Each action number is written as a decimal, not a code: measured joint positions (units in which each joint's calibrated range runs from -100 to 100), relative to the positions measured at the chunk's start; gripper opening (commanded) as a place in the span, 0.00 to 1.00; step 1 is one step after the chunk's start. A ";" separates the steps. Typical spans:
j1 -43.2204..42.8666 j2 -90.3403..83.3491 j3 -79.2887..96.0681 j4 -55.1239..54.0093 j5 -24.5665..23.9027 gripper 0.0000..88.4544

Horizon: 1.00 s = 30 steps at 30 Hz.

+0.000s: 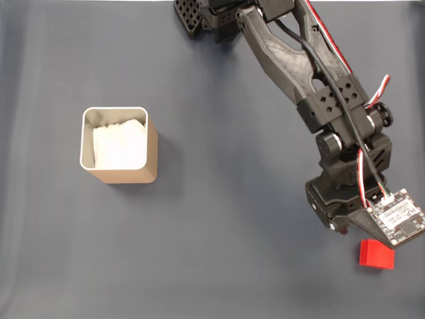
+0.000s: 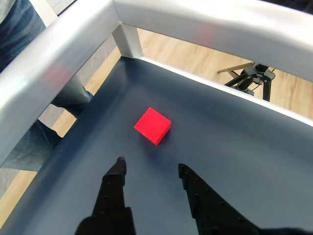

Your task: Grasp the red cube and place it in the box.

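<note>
— Fingers of the gripper stand wide apart and empty; the red cube lies on the table just beyond them, turned corner-on. I'd centre on it, then lower.

— Agreed. The fixed view adds the box, well apart at far left; the wrist view adds a person's jeans beyond the rail.

In the fixed view the box stands on the table toward its left edge; the cube lies near the lower right corner (well apart from the box), just beside the gripper.
</note>
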 measured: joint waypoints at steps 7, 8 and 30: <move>0.00 2.67 -0.18 -4.06 0.00 0.39; 0.00 2.85 -0.18 -4.79 0.00 0.39; 0.00 10.34 -0.27 -16.65 0.49 0.42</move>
